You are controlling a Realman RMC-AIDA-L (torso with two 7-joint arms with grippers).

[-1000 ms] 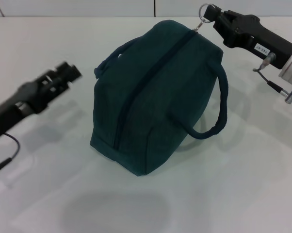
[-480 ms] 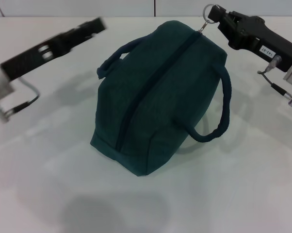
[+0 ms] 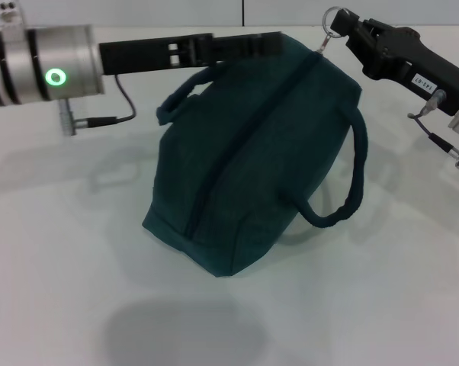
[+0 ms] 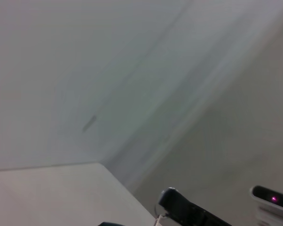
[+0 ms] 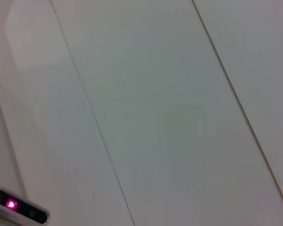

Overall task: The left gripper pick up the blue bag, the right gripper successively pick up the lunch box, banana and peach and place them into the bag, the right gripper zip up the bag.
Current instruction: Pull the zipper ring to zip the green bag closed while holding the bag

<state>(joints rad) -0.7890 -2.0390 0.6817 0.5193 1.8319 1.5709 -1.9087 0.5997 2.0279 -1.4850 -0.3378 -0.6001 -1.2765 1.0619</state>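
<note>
Head view shows the blue bag (image 3: 252, 152) sitting on the white table (image 3: 382, 305), its long zipper line (image 3: 237, 145) running from the near end up to the far top corner and looking shut along what I can see of it. One carry handle (image 3: 344, 175) loops out on my right side of the bag, and the other handle (image 3: 180, 95) arches up on my left side. My right gripper (image 3: 344, 27) is at the bag's far top corner, pinched shut on the zipper pull (image 3: 330, 24), whose metal ring stands just above the fabric and links down to the end of the zip. My left gripper (image 3: 271, 42) reaches in level from my left, its dark fingers lying along the far upper edge of the bag, just above the left handle. That claw is open, but I cannot tell whether it touches the cloth. A green ring light (image 3: 56, 77) glows on my left arm. My left wrist view catches only pale wall, a corner of the table, a dark part of the gripper at the lower edge and a device with a pink light at the lower right. My right wrist view shows only pale wall panels and a device with a pink light at the lower left
</note>
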